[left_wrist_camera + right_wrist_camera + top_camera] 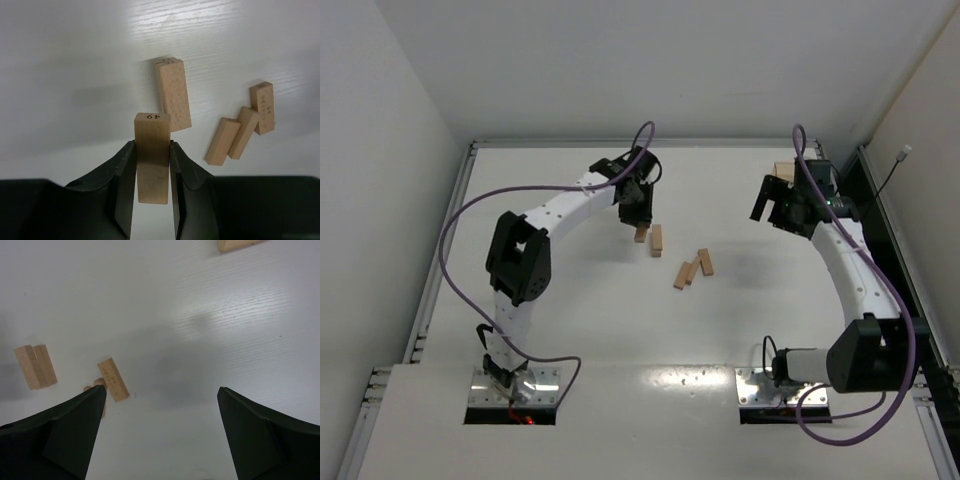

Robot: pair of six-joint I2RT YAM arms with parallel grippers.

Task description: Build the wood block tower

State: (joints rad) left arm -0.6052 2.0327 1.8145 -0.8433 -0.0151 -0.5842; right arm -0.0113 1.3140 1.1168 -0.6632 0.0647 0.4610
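Observation:
A small stack of blocks shows; other light-tan wood blocks lie loose on the white table [560, 330]. My left gripper [635, 215] is shut on one block [151, 145], marked 49 on its end, and holds it just left of the small stack [657, 240], which also shows in the left wrist view [173, 94]. Three more blocks [693, 269] lie in a loose cluster to the right, also seen in the left wrist view [243, 132]. My right gripper [161, 390] is open and empty, raised at the far right [778, 207]. One cluster block [113, 379] shows by its left finger.
A small tan object [783, 170] sits behind the right arm near the back edge; a tan corner [235, 244] shows at the top of the right wrist view. More tan blocks [35, 366] lie at the far left there. Walls close the table's back and sides.

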